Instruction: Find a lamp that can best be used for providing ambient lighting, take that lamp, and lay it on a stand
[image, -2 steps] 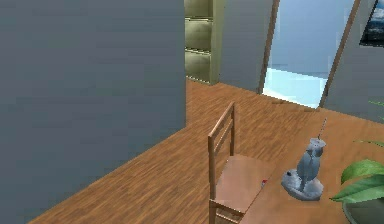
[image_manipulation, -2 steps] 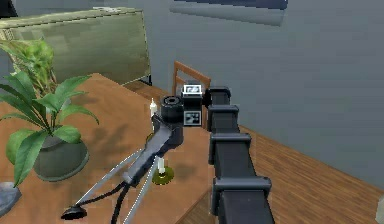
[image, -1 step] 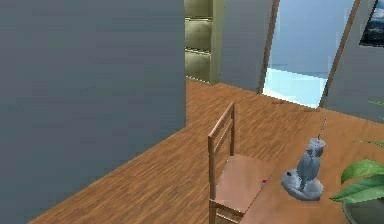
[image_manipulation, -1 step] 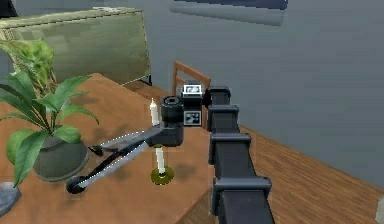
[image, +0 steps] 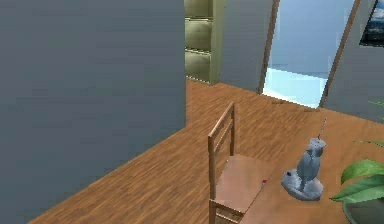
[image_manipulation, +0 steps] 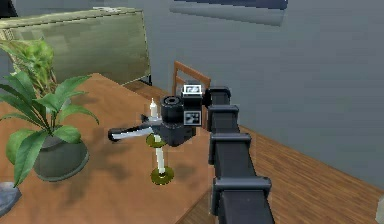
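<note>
Arm (image_manipulation: 240, 175), gripper (image_manipulation: 122, 133) by the candlestick (image_manipulation: 159, 160) on the table (image_manipulation: 110, 95): I cannot tell its state or hold, so I would lift straight, clear of the plant (image_manipulation: 40, 100).

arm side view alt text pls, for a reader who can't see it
The robot's dark arm reaches across a wooden table, its gripper close to a white candle on a yellow-green holder; whether it holds anything cannot be told. A potted plant stands at the table's left, with a wooden chair and a grey wall behind.
</note>
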